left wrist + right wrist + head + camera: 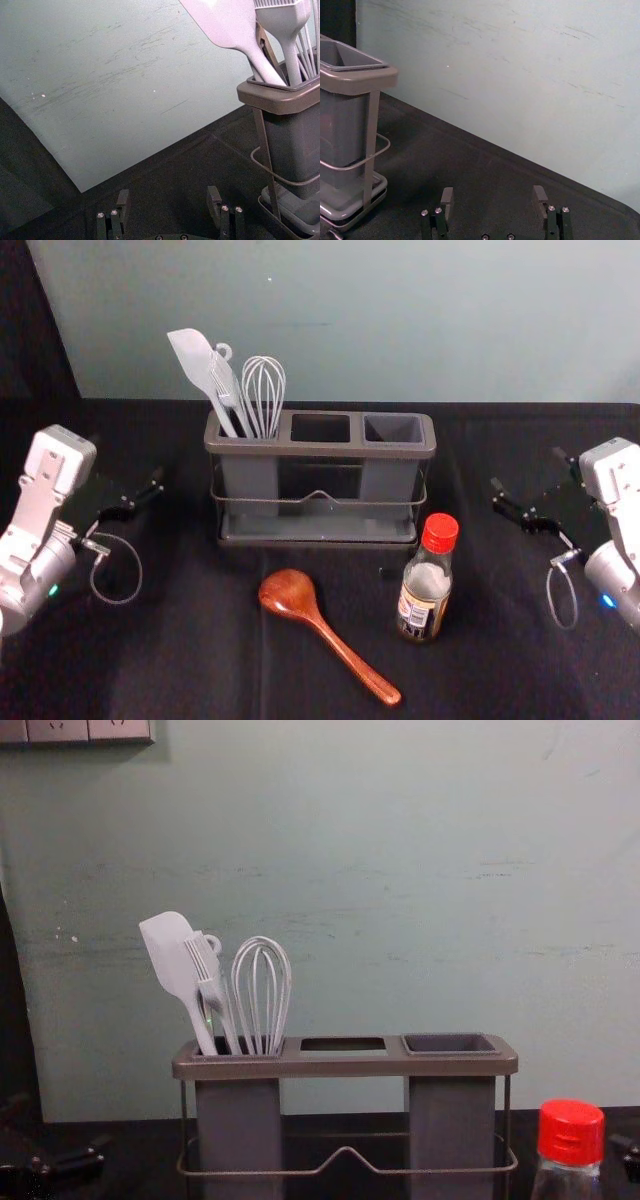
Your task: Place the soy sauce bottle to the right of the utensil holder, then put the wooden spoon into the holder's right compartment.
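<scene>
The soy sauce bottle, red-capped, stands upright in front of the holder's right end; its cap shows in the chest view. Left of it, the wooden spoon lies diagonally, bowl toward the holder. The grey utensil holder has an unoccupied right compartment. My left gripper is left of the holder, its open fingers holding nothing in the left wrist view, where the gripper shows again. Right of holder and bottle is my right gripper; in the right wrist view this gripper is also open and empty.
A spatula, a brush and a whisk stand in the holder's left compartment, rising above its rim. Behind the black-covered table is a pale wall. Black table surface lies between the holder and my right gripper.
</scene>
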Robot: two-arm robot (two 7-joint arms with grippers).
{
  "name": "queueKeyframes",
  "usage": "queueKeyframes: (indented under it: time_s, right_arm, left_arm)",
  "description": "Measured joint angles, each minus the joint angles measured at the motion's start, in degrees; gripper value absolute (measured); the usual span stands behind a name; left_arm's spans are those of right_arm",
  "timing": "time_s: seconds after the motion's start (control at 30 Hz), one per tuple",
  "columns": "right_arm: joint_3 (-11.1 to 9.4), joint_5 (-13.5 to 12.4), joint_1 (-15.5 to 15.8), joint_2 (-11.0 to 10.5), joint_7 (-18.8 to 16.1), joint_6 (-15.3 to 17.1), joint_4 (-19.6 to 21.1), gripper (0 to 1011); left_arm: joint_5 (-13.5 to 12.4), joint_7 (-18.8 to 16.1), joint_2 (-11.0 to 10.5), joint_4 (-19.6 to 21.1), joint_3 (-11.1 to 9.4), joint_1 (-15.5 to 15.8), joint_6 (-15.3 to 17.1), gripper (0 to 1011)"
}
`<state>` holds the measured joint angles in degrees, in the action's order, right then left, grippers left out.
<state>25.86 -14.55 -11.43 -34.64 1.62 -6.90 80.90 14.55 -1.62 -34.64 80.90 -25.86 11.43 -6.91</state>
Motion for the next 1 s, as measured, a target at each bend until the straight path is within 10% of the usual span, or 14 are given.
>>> queueKeyframes:
  time_s: [1.0]
  right_arm:
    - [0.0,0.0,0.0,0.0,0.0,0.0,0.0,1003]
  left_arm:
    - [0.0,0.0,0.0,0.0,0.0,0.0,0.0,1000]
